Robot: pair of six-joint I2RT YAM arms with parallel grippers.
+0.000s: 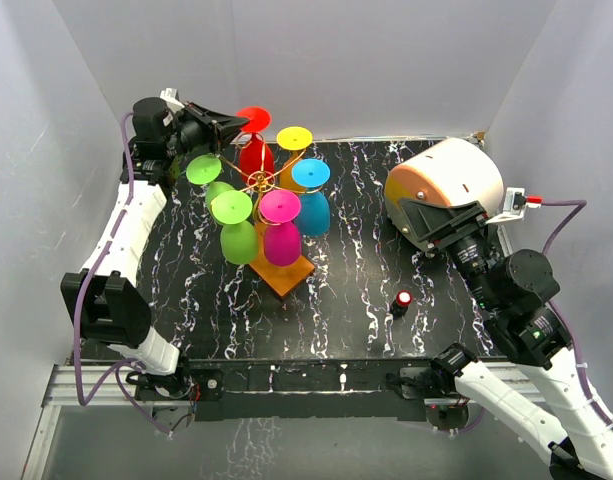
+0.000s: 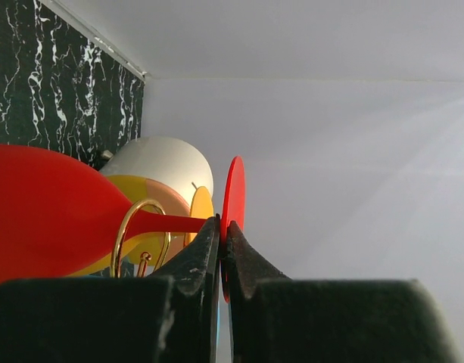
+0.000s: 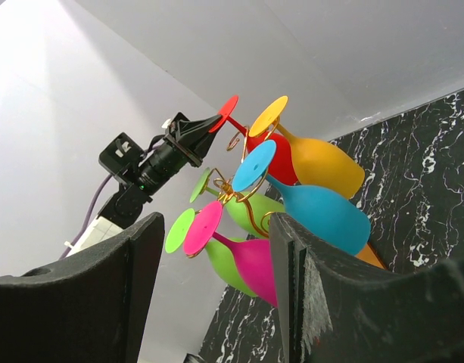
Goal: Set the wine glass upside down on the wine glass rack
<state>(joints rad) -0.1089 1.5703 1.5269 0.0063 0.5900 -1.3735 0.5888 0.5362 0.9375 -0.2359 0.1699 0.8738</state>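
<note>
Wine glass (image 1: 254, 158), red, looked light, stiff, slick; left gripper (image 2: 222, 223) clamped on the edge of its foot; right gripper (image 3: 216, 223) stood apart, empty.

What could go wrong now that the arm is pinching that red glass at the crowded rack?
The left gripper pinches the red wine glass by its flat foot at a gold loop; if not seated, it may drop on release. Backing out could bump the green glass close beside it and rock the wine glass rack.
</note>
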